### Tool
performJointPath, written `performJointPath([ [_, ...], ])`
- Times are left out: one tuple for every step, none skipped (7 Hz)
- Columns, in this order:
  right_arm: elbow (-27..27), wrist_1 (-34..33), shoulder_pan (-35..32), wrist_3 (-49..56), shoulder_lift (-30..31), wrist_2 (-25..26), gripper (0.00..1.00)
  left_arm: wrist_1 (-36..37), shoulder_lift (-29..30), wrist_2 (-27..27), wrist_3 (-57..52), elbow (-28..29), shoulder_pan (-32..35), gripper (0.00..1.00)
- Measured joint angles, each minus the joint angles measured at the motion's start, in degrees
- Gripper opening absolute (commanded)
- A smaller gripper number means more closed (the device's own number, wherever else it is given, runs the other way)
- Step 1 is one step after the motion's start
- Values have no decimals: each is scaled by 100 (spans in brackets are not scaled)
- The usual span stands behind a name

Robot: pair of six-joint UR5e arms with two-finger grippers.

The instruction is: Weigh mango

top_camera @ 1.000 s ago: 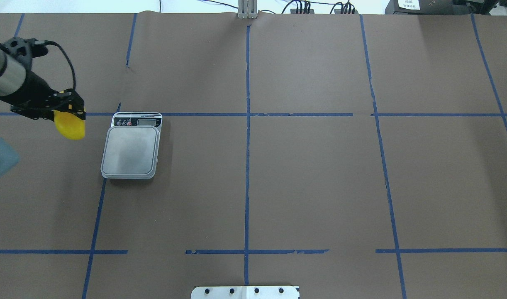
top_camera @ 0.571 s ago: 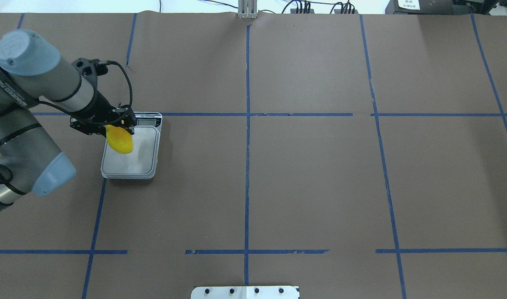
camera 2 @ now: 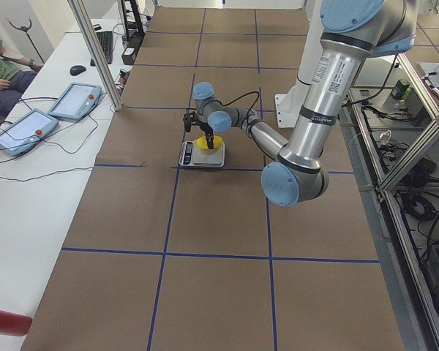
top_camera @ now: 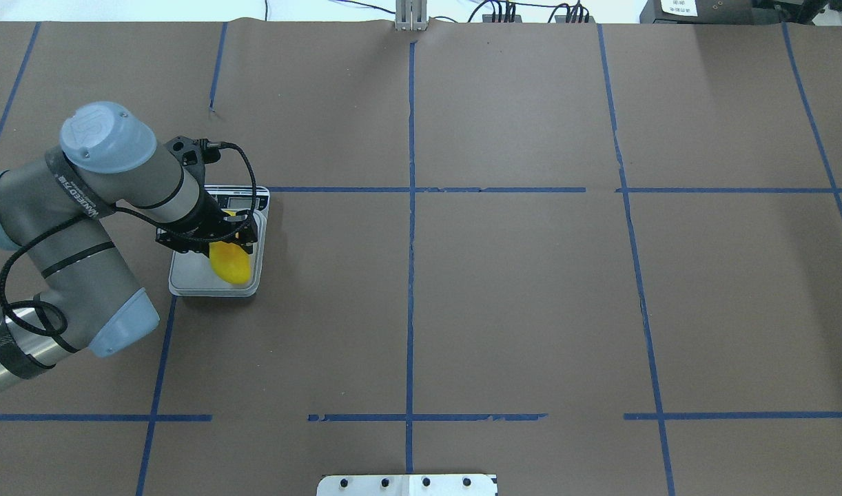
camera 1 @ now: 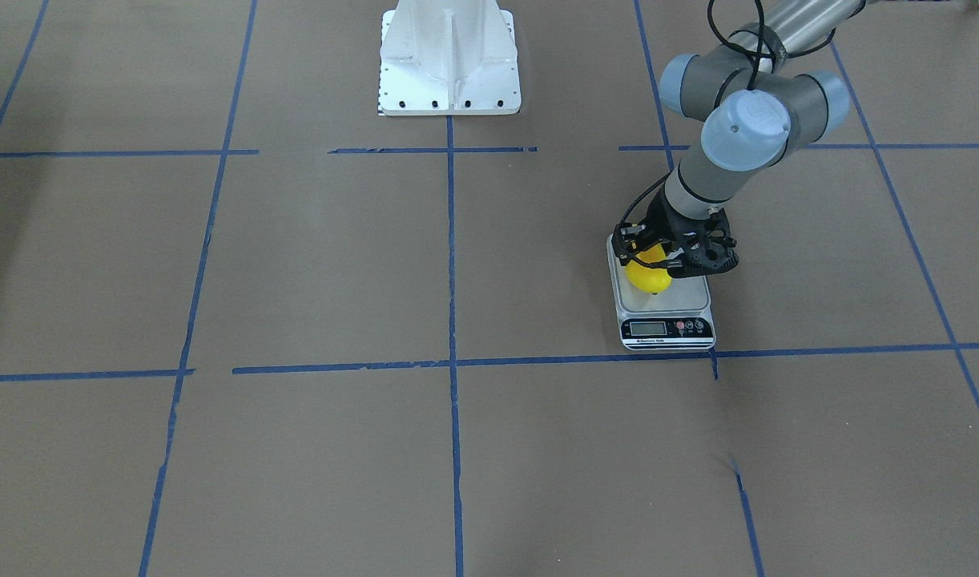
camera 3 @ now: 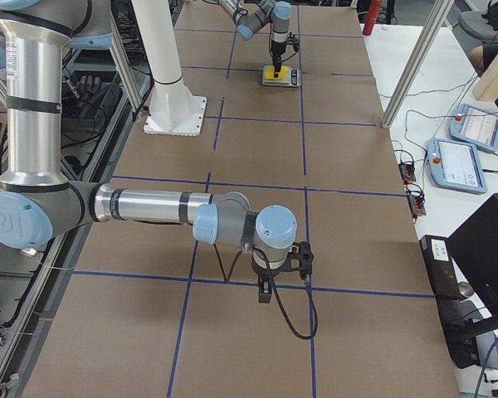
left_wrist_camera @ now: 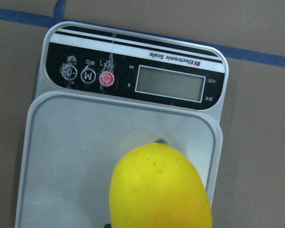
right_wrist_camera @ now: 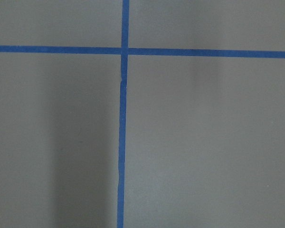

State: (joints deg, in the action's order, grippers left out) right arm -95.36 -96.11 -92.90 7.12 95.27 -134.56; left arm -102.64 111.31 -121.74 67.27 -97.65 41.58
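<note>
**One mango poised above the scale, release not yet made**

Grips the mango [top_camera: 231,263] around its middle in the left gripper [top_camera: 216,238], fingers a bit over half open on the fruit, the mango lying roughly level over the scale [top_camera: 187,277] at centre left of the overhead frame. Hangs it over the right-hand, lower part of the weighing platter in that view. In the left wrist view, fills the bottom centre of the frame with yellow, the stem tip aimed at the display [left_wrist_camera: 170,84], which reads blank. Cannot tell from any view whether the fruit already touches the platter or sits just above it.

Probably holds around the middle so that the fruit stays level while it goes down. Probably places it over the platter and short of the button strip so that the display and buttons [left_wrist_camera: 87,75] stay uncovered and readable.

Judged next: lowering to rest, spreading the fingers, then lifting away so that only the mango loads the platter. Some risk of rolling, given a rounded fruit set off-centre toward the platter's edge.

Parks the right gripper [camera 3: 282,262] fairly high over bare bench [right_wrist_camera: 204,142] at lower centre of the right-side view, well apart from the scale. Its fingers stand wide there.
</note>
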Motion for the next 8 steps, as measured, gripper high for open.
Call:
performJointPath([
  [0,-2,0,0,0,0,100,-33,-4,-10,-12,-14,4,100],
  [0,-4,0,0,0,0,100,-31,-5,-14,-18,-51,32,100],
  [0,-4,0,0,0,0,100,-10,-9,-16,-20,-83,71,100],
  [0,-4,0,0,0,0,100,6,-24,-18,-25,-131,140,100],
  [0,-5,0,0,0,0,100,58,-59,-26,-39,-272,301,100],
  [0,-5,0,0,0,0,100,258,-119,-38,-226,-518,577,100],
  [0,-5,0,-2,0,0,100,739,-179,-57,-833,-795,950,100],
  [0,-3,0,-4,0,0,100,1190,-269,-142,-1610,-965,1386,100],
])
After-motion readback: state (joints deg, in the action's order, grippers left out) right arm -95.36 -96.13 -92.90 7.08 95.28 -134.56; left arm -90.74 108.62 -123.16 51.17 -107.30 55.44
